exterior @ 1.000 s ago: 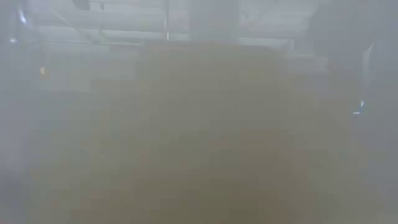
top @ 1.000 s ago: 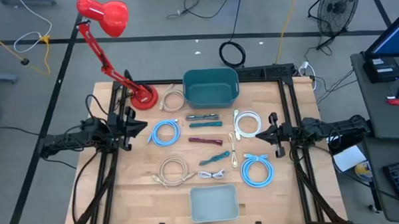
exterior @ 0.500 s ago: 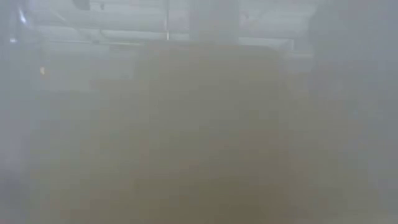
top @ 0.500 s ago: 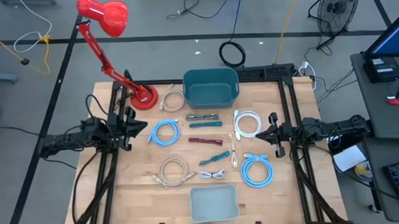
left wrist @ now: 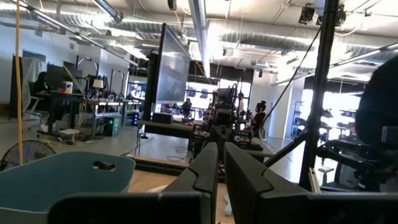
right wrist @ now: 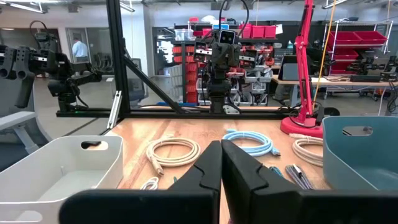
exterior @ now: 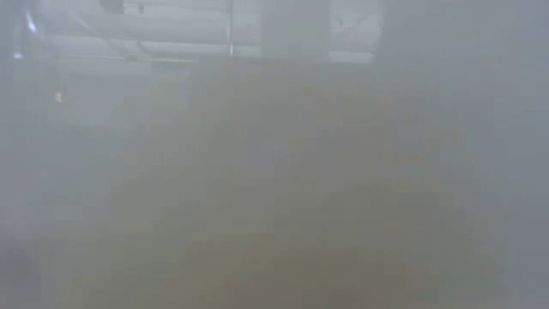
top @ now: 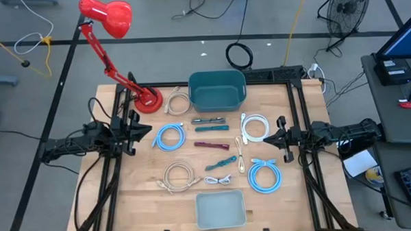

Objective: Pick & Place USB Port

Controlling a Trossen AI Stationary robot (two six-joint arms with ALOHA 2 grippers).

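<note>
**Both arms idle at table edges; cables untouched**

Left gripper [top: 146, 133] waits at the left edge, jaws pressed together, empty; right gripper [top: 280, 135] at the right edge, likewise. USB cables lie mid-table [top: 290, 195]: blue coil [top: 170, 136], white coil [top: 254, 128], beige coil [top: 178, 177]; teal bin [top: 217, 88] behind, grey bin [top: 221, 209] in front. Low view fogged.

teal bin [top: 217, 88]; red lamp [top: 112, 42] — blue cables [top: 170, 136]

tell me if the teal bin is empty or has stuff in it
Empty: the high view shows only bare teal floor inside the teal bin; the cables lie outside it on the table.
</note>
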